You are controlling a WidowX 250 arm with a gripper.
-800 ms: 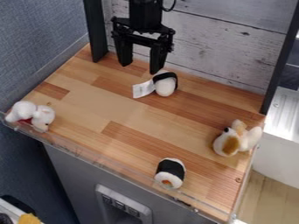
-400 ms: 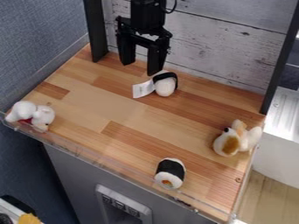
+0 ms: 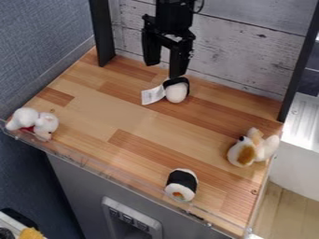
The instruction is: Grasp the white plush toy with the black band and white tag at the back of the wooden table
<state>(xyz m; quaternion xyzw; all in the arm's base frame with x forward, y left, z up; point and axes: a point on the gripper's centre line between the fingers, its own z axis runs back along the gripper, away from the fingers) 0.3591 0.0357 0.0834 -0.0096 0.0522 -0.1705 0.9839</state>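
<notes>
Black gripper [image 3: 164, 70] near 12 o'clock, fingers apart, one tip close to tagged black-and-white plush [image 3: 177, 93] at 1 o'clock, contact not discernible. Clockwise on wooden board [image 3: 112, 112]: brown-and-white plush [image 3: 246, 154] between 3 and 4 o'clock, black-banded roll [image 3: 183, 182] at 5, white plush [image 3: 45, 123] at 9.

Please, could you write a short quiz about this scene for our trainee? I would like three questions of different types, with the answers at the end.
1. Which toy is nearest to the gripper?
A) the brown and white plush
B) the black and white toy with a paper tag
C) the white plush with a red patch
2. True or false: the fingers of the gripper are apart.
3. Fill in the number: on the wooden surface there are ___ toys in total.

Key: 1. B; 2. true; 3. four
</notes>
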